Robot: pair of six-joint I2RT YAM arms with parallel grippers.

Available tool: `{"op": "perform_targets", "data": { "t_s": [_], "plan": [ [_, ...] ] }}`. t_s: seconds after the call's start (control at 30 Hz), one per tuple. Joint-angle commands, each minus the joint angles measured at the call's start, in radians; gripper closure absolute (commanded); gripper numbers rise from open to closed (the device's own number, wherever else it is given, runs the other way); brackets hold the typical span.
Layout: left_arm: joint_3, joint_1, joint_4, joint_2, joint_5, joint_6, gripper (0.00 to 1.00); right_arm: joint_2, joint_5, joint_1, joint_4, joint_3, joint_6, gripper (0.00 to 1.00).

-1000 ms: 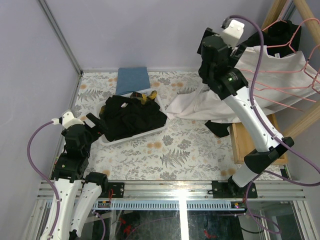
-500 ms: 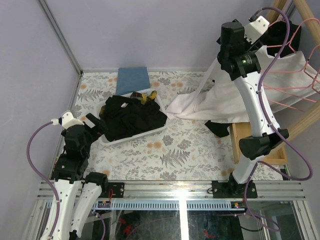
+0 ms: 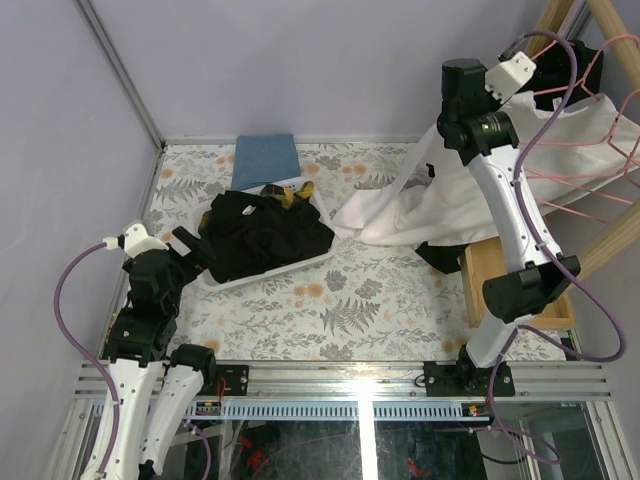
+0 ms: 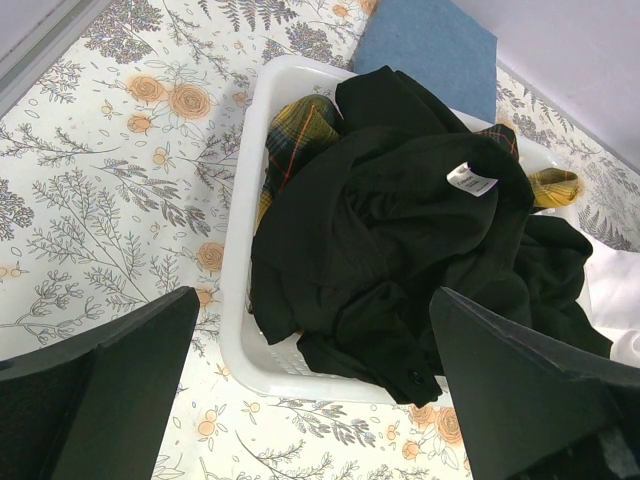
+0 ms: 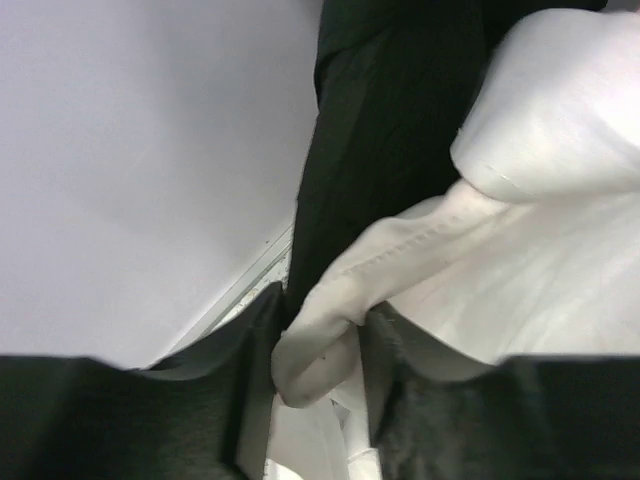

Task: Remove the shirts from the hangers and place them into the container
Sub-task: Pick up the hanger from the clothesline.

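Observation:
The white long-sleeved shirt (image 3: 440,205) hangs from pink hangers (image 3: 590,150) at the right and trails onto the table. My right gripper (image 3: 497,100) is raised at its upper edge. In the right wrist view the right gripper (image 5: 315,350) pinches a rolled white fold (image 5: 330,320), with a black garment (image 5: 390,150) behind it. The container (image 3: 213,282) at centre left holds black shirts (image 3: 265,235) and the yellow-and-black plaid one (image 3: 290,195). My left gripper (image 4: 312,330) hovers open just short of the container's near rim (image 4: 240,300), above the black pile (image 4: 400,230) and plaid shirt (image 4: 295,130).
A folded blue cloth (image 3: 265,158) lies behind the container by the back wall. A long wooden tray (image 3: 490,290) sits at the right under the wooden rack (image 3: 610,30). Another black garment (image 3: 435,258) lies partly under the white shirt.
My right arm swung up and to the right toward the rack, and its jaws closed in on a fold of the white shirt. The left arm has not moved.

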Motion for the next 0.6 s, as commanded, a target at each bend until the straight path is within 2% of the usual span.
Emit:
{"op": "perform_targets", "data": {
  "t_s": [0.0,0.07,0.17,0.27,0.57],
  "plan": [
    [-0.007,0.005,0.057,-0.008,0.012,0.017,0.0,-0.132,0.027,-0.004,0.141,-0.117,-0.015,0.71],
    [-0.007,0.005,0.057,-0.008,0.014,0.017,0.0,-0.165,0.031,-0.004,0.168,-0.146,-0.049,0.79],
    [-0.007,0.004,0.057,-0.006,0.015,0.017,0.0,-0.193,0.045,-0.002,0.189,-0.164,-0.084,0.8],
    [-0.006,0.005,0.057,-0.006,0.013,0.018,0.0,-0.222,0.042,-0.001,0.233,-0.192,-0.131,0.89],
    [-0.006,0.005,0.056,-0.003,0.011,0.017,0.0,-0.304,0.039,0.069,0.285,-0.23,-0.192,0.91]
  ]
}}
